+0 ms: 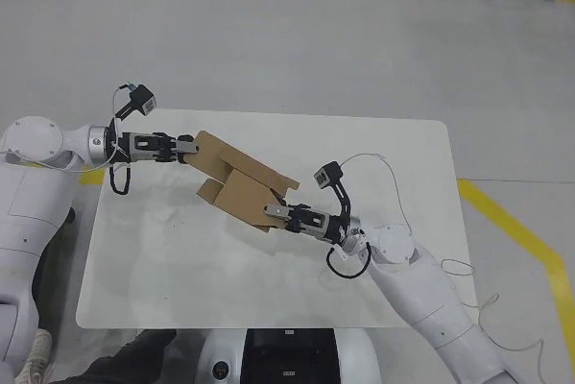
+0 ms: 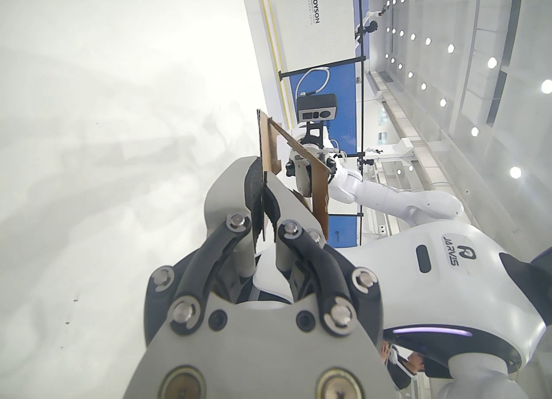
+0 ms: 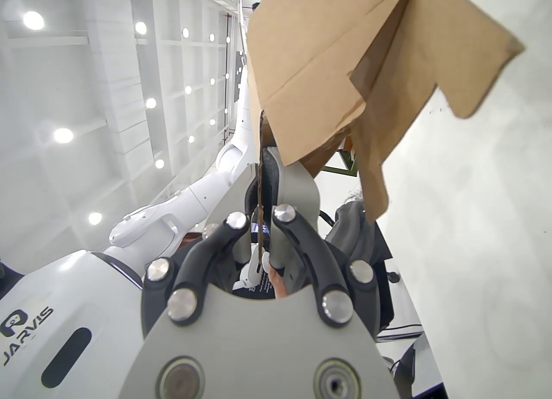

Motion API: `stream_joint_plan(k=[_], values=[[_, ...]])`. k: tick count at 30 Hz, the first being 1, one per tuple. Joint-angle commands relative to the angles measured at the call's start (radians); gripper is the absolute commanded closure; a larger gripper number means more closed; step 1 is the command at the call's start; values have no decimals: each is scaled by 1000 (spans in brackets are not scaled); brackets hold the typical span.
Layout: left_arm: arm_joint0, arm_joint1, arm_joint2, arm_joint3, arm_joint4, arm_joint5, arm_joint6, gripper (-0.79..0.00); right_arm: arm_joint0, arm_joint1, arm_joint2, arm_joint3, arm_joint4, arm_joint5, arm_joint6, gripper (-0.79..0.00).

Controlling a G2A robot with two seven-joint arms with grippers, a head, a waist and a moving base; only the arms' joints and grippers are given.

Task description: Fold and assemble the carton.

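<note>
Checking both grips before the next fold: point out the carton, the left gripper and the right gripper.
carton [image 1: 241, 187], top view, on its middle panel.
left gripper [image 2: 263, 185], left wrist view, between the fingertips, shut on a carton edge.
right gripper [image 3: 264, 172], right wrist view, between the fingertips, shut on a carton edge.

My arms [image 1: 417, 278] are glossy white shells, black at the wrists; left gripper [image 2: 263, 181] and right gripper [image 3: 264, 168] are grey, with silver screws and black link bars.

The carton [image 1: 241, 182] hangs over the worktop [image 1: 172, 278], one edge inside the left end effector [image 1: 193, 149], the opposite edge inside the right end effector [image 1: 271, 212].
</note>
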Motion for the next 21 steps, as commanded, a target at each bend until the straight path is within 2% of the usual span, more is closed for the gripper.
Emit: stream_joint_plan(k=[1,14,18,21], values=[[9,3,-8,-14,6,8,4,-785,-2,1,5,-4,0,6,3,0],[46,17,-59,-47,39,-5,-12,-785,-1,16,59,-14,-18,57,37,0],[53,21,-77,-79,19,-46,-61,-785,2,23,70,-20,-26,117,86,0],[55,21,-77,-134,-29,-25,-86,-785,-1,28,73,-25,-33,140,115,0]])
